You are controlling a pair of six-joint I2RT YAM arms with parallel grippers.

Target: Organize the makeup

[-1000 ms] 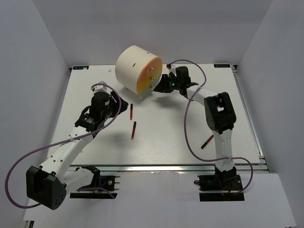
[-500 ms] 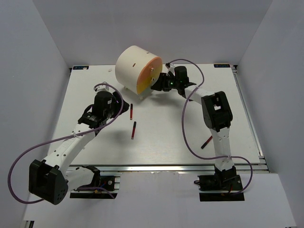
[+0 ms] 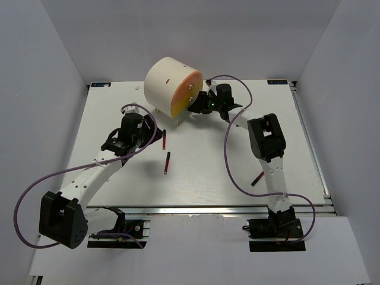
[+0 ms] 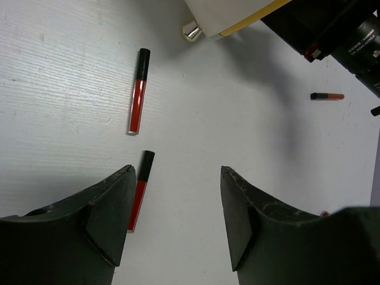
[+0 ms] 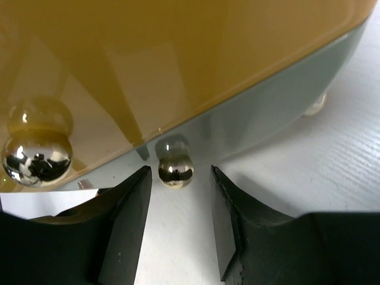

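Three short dark-red-and-black makeup sticks lie on the white table. Two lie near the middle (image 3: pixel 164 138) (image 3: pixel 168 162) and one lies at the right (image 3: pixel 259 177). My left gripper (image 3: pixel 152 135) hovers open just left of them. In its wrist view one stick (image 4: pixel 139 190) lies beside the left finger and another (image 4: pixel 137 90) lies further ahead. My right gripper (image 3: pixel 193 107) is at the orange front (image 3: pixel 184 95) of the cream box (image 3: pixel 166 77). It is open, with its jaws on either side of a small metal knob (image 5: pixel 176 169) and a gap on each side.
The box stands on small metal feet (image 4: pixel 190 31) at the back middle of the table. A second, larger knob (image 5: pixel 35 157) shows on the orange drawer front (image 5: pixel 178 59). The right arm's elbow (image 3: pixel 267 136) rises above the table's right half. Purple cables loop off both arms.
The right gripper has moved left, up to the box's orange front. The left gripper has barely moved and is still near the two middle sticks.
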